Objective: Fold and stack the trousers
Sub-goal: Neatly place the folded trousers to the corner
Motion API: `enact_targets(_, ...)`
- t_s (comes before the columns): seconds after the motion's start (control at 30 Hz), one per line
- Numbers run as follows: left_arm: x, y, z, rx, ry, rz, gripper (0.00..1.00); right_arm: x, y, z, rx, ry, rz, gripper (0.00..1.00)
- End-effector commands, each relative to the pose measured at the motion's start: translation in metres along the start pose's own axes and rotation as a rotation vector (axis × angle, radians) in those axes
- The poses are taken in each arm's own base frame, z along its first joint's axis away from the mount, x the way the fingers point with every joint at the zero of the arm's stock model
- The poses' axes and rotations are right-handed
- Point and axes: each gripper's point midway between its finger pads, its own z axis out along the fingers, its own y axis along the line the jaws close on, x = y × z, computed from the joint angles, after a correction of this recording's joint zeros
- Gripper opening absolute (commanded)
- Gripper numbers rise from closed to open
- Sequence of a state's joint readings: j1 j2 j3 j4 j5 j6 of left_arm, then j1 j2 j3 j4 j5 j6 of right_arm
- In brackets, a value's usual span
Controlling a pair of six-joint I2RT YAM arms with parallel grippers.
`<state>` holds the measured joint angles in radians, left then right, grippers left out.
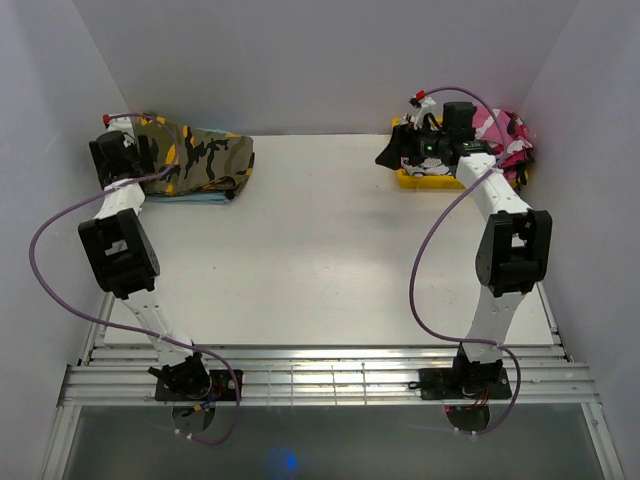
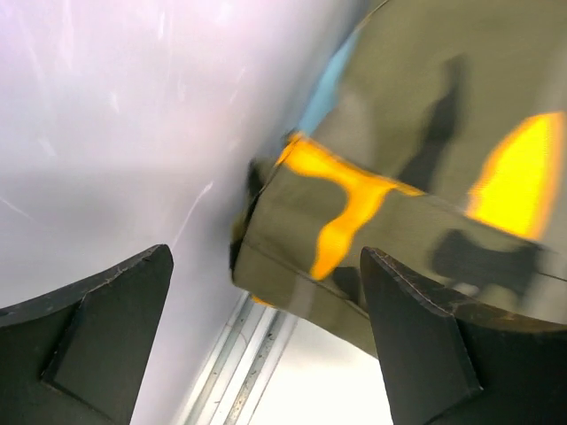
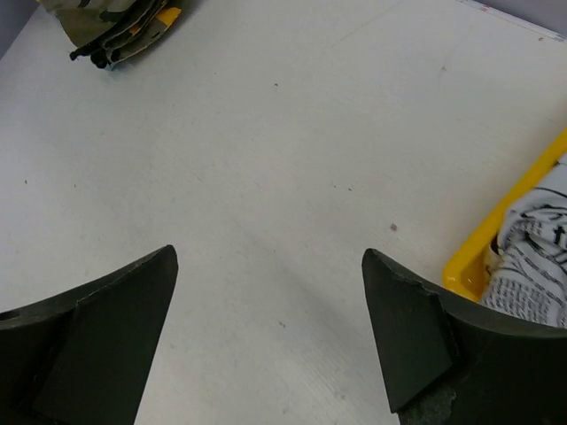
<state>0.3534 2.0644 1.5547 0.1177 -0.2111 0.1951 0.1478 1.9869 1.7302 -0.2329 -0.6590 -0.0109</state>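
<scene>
The trousers (image 1: 205,160), in olive, orange-yellow and black camouflage, lie folded at the table's back left corner by the wall. In the left wrist view a folded edge of the trousers (image 2: 354,230) hangs just beyond my left gripper (image 2: 266,310). That gripper is open wide, its right finger (image 2: 434,345) close beside the cloth and nothing pinched. My right gripper (image 1: 392,155) hovers at the back right. In its own view the right gripper (image 3: 266,301) stands open over bare table, with the trousers (image 3: 106,27) far off at the top left.
A light blue cloth (image 1: 205,197) shows under the trousers. A yellow bin (image 1: 420,180) at the back right holds a pink camouflage garment (image 1: 510,140) and a black-and-white printed garment (image 3: 532,257). White walls close in the left, back and right sides.
</scene>
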Motion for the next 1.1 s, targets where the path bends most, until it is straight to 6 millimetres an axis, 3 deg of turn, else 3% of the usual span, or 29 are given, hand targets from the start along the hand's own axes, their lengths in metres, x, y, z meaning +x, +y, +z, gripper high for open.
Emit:
enact_targets(0.0,-0.051,-0.011,-0.045,0.172,-0.042,0.06,0.98,-0.022,0.017,-0.055,0.005,-0.032,-0.067,0.9)
enact_targets(0.03,-0.05,-0.018,-0.054,0.227,-0.035,0.07,0.98,-0.016,0.009,-0.063,0.017,-0.024,-0.048,0.9)
enact_targets(0.07,-0.052,-0.04,-0.062,0.357,-0.043,0.075,0.94,-0.013,0.007,-0.068,0.021,-0.018,-0.045,0.9)
enact_targets(0.1,-0.048,-0.052,-0.068,0.433,-0.023,0.077,0.91,-0.011,0.008,-0.075,0.028,-0.013,-0.035,0.9)
enact_targets(0.13,-0.031,-0.066,-0.074,0.515,0.038,0.072,0.88,-0.005,0.003,-0.081,0.038,-0.004,-0.021,0.9)
enact_targets(0.17,-0.03,-0.084,-0.083,0.623,0.037,0.071,0.83,-0.002,0.002,-0.084,0.041,-0.001,-0.017,0.9)
enact_targets(0.27,-0.004,-0.12,-0.099,0.793,0.072,0.182,0.86,0.01,0.003,-0.092,0.04,0.024,0.005,0.9)
enact_targets(0.3,0.011,-0.131,-0.103,0.835,0.086,0.22,0.88,0.012,-0.005,-0.101,0.06,0.018,0.017,0.9)
enact_targets(0.33,0.021,-0.143,-0.107,0.881,0.075,0.327,0.88,0.016,-0.006,-0.103,0.061,0.024,0.029,0.9)
enact_targets(0.4,0.044,-0.152,-0.1,0.899,0.104,0.402,0.91,0.026,-0.005,-0.104,0.057,0.037,0.043,0.9)
enact_targets(0.57,0.051,-0.174,-0.072,0.943,0.088,0.462,0.93,0.042,-0.004,-0.108,0.061,0.057,0.053,0.9)
enact_targets(0.6,0.069,-0.186,-0.065,0.967,0.128,0.464,0.93,0.046,-0.003,-0.109,0.061,0.063,0.058,0.9)
enact_targets(0.63,0.061,-0.2,-0.066,0.983,0.123,0.489,0.91,0.047,-0.005,-0.112,0.068,0.064,0.061,0.9)
enact_targets(0.83,0.084,-0.269,-0.071,1.054,0.173,0.541,0.83,0.047,-0.018,-0.138,0.124,0.053,0.073,0.9)
enact_targets(0.93,0.068,-0.287,-0.075,1.063,0.158,0.491,0.82,0.047,-0.018,-0.153,0.136,0.044,0.076,0.9)
enact_targets(1.07,0.041,-0.285,-0.081,1.036,0.128,0.446,0.87,0.049,-0.012,-0.166,0.136,0.051,0.065,0.9)
